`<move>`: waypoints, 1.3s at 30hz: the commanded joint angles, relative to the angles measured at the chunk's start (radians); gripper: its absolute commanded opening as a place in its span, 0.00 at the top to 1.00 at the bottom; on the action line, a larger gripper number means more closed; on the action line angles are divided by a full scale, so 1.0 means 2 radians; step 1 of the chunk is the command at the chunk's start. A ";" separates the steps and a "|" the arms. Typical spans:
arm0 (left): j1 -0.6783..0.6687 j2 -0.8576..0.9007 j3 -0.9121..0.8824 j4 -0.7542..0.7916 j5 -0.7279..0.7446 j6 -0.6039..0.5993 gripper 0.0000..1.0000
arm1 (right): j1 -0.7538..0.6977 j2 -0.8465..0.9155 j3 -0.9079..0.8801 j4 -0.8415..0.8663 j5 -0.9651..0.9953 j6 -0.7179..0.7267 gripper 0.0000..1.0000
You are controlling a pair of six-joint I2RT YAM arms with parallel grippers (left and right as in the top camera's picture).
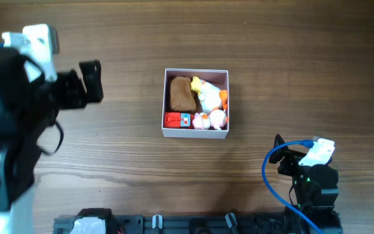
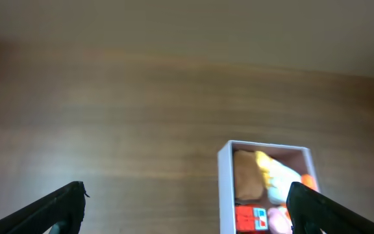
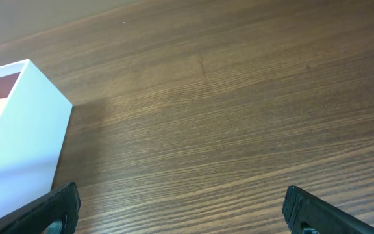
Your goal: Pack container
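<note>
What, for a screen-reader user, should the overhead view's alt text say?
White container mid-table holding a brown toy, a red block and pale plush toys. Left gripper to its left, right gripper lower right, both open.

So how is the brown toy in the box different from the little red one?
The brown toy is a larger, rounded lump; the red toy is a smaller, boxy rectangle with a blue-and-white patch. Both lie inside the container, against the same wall.
</note>
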 commanded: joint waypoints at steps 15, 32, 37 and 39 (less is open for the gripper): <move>-0.002 -0.266 -0.428 0.232 0.052 0.051 0.00 | 0.002 -0.008 -0.003 -0.001 -0.006 0.005 0.00; -0.014 -0.548 -0.703 0.281 0.068 0.040 0.00 | 0.002 -0.008 -0.003 -0.001 -0.006 0.005 0.00; -0.023 -0.564 -0.733 0.283 0.070 0.040 0.00 | 0.002 -0.008 -0.003 -0.001 -0.006 0.005 0.00; -0.026 -0.564 -0.747 0.290 0.071 0.040 0.00 | 0.002 -0.008 -0.003 -0.001 -0.006 0.004 0.01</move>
